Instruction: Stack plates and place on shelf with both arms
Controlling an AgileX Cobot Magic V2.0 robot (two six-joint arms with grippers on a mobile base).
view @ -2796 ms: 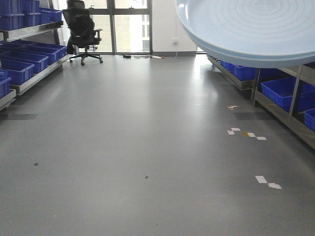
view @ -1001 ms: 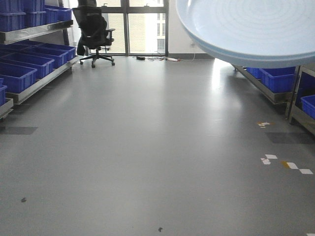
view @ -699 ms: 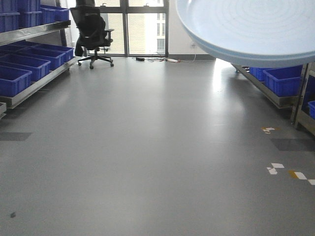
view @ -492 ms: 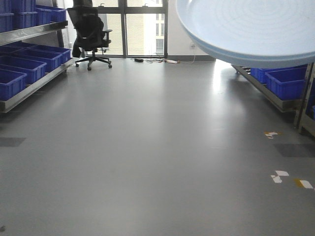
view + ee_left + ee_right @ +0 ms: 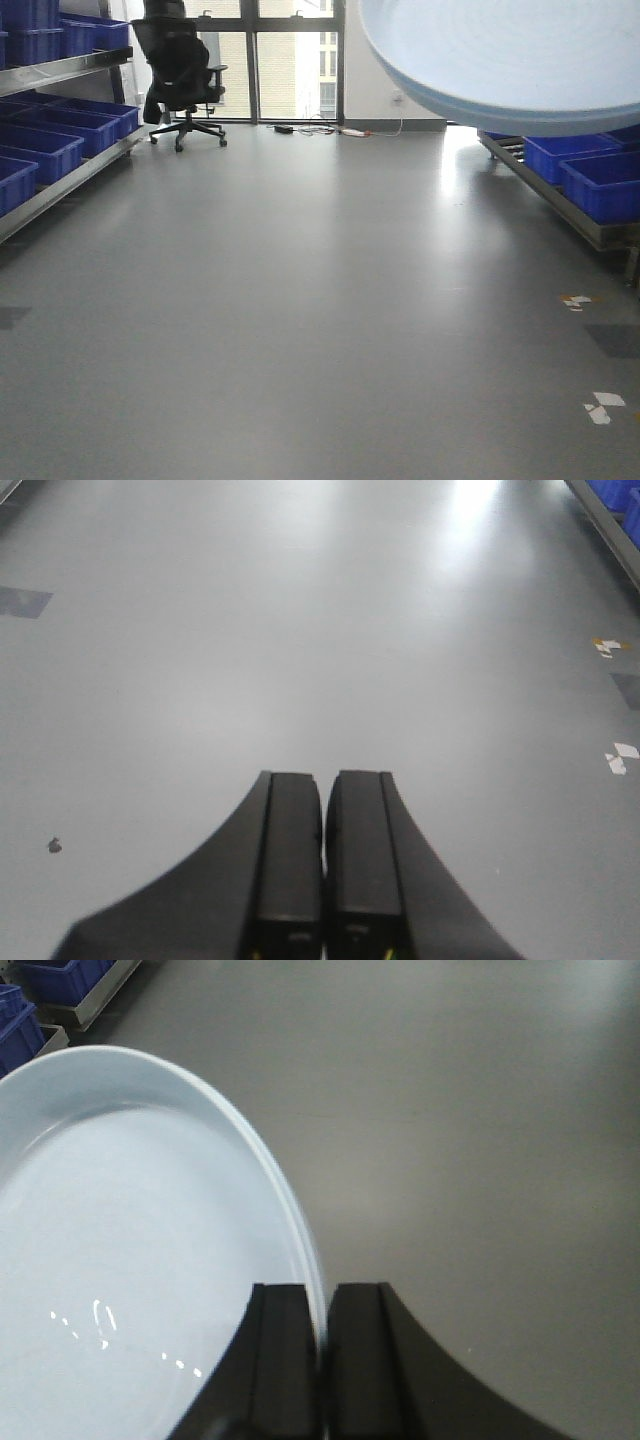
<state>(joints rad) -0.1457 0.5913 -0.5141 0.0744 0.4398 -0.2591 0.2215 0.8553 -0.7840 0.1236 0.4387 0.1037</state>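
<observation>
Right gripper (image 5: 320, 1295) pinching the rim of a pale blue plate (image 5: 130, 1260), held high on the right over grey floor (image 5: 300, 300); left gripper (image 5: 322, 780) pressed together above the floor; blue crates (image 5: 590, 170) on racks left and right

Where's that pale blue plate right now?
The plate is held up off the floor, its rim pinched by the right end effector. In the front view it fills the top right corner, partly hiding the blue crates.
</observation>
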